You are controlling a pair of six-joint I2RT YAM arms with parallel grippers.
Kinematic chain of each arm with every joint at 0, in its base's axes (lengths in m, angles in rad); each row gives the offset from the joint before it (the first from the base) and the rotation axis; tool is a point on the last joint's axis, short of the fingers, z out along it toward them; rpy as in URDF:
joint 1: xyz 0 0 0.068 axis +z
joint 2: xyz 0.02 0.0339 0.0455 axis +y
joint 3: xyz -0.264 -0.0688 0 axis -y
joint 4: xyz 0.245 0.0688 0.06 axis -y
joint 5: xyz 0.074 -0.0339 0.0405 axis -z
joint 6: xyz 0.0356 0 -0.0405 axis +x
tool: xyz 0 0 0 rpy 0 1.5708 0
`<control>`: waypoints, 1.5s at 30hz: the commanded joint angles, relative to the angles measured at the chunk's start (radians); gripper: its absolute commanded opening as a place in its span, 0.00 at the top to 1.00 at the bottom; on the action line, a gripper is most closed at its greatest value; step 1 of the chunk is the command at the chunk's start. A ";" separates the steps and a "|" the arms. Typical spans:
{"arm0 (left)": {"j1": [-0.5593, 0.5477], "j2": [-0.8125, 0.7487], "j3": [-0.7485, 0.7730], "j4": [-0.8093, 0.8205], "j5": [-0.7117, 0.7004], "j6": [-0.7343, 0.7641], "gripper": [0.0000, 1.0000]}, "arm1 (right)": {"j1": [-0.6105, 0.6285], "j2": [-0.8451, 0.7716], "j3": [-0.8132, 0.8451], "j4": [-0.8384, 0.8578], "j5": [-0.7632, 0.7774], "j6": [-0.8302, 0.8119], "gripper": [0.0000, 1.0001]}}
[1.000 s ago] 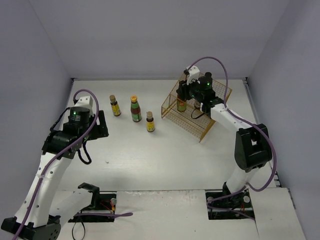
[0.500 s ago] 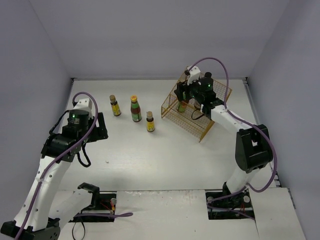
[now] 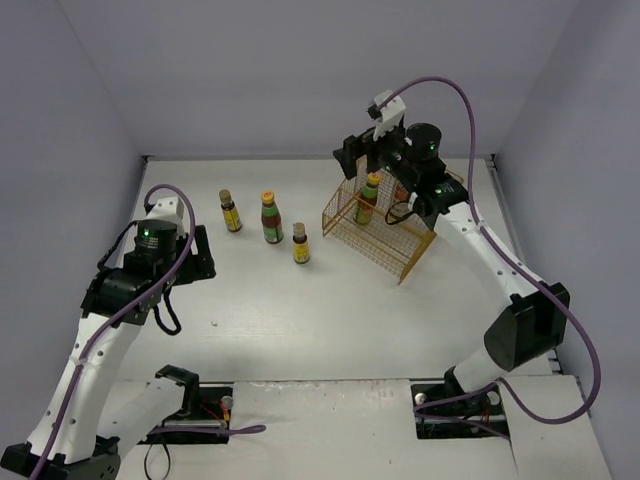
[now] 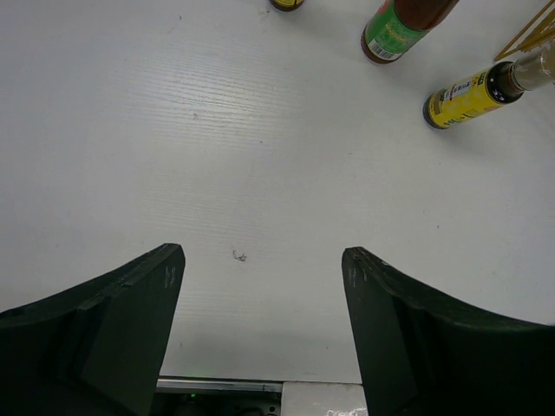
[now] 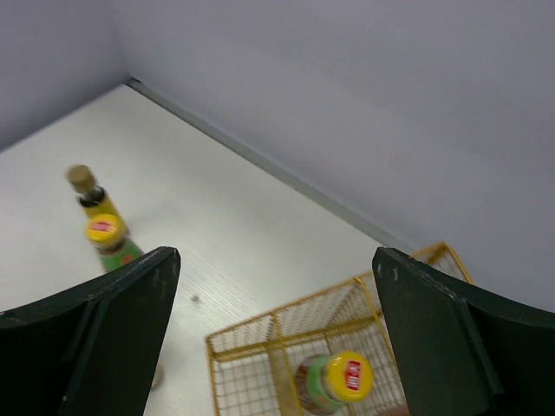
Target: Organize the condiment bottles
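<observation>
Now one orange-capped bottle (image 3: 366,198) stands inside the wire basket (image 3: 372,245), three more bottles (image 3: 271,218) left of it on the white tabletop (image 3: 300,320). The right claw (image 5: 275,260) gapes empty above the basket, and the left claw (image 4: 262,256) hangs open well left of it. Pale grey walls (image 3: 320,80) surround everything.

A white table (image 3: 330,300) with a faint, fine grain spreads beneath the left gripper (image 4: 262,260), and a small dark speck (image 4: 237,256) marks it right under that gripper. Ahead of the right gripper (image 5: 275,260) the table ends at a grey seam (image 5: 260,160), where a plain, pale lilac-grey back wall (image 5: 347,87) rises. A matching left wall (image 3: 60,150) and right wall (image 3: 585,120) stand outward of each gripper. The light is soft and even, and the shadows are faint.
</observation>
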 commanded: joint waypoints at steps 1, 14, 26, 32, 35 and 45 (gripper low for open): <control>-0.004 -0.009 0.060 0.015 -0.015 0.001 0.27 | 0.079 -0.035 0.084 -0.036 -0.035 0.019 0.00; -0.004 -0.021 0.069 -0.009 -0.027 -0.009 0.27 | 0.341 0.218 0.170 -0.030 0.116 0.112 0.00; -0.004 -0.027 0.072 -0.035 -0.036 -0.021 0.27 | 0.377 0.440 0.244 0.063 0.224 0.175 0.00; -0.004 -0.026 0.066 -0.041 -0.040 -0.024 0.27 | 0.377 0.513 0.270 0.123 0.232 0.178 0.06; -0.004 -0.026 0.066 -0.043 -0.047 -0.022 0.27 | 0.378 0.543 0.291 0.137 0.230 0.177 0.13; -0.004 -0.032 0.067 -0.046 -0.059 -0.015 0.27 | 0.381 0.540 0.302 0.220 0.212 0.140 0.82</control>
